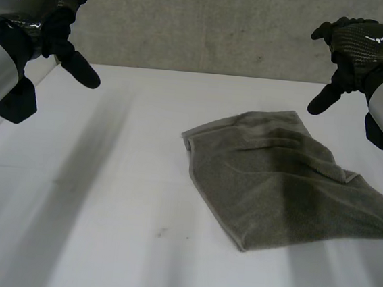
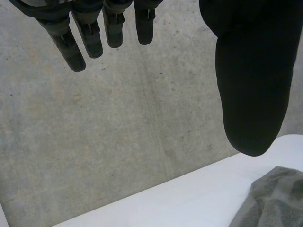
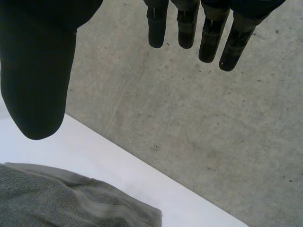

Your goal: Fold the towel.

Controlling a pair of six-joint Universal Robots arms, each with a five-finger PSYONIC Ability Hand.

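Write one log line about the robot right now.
left hand: open, raised | right hand: open, raised | towel: rumpled on table, untouched

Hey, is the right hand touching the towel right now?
Apart. In the right wrist view the right hand is open and empty, with white table showing between its thumb and the towel.

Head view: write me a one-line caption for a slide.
The left robot hand and right robot hand hover open above the table, neither touching the rumpled towel.
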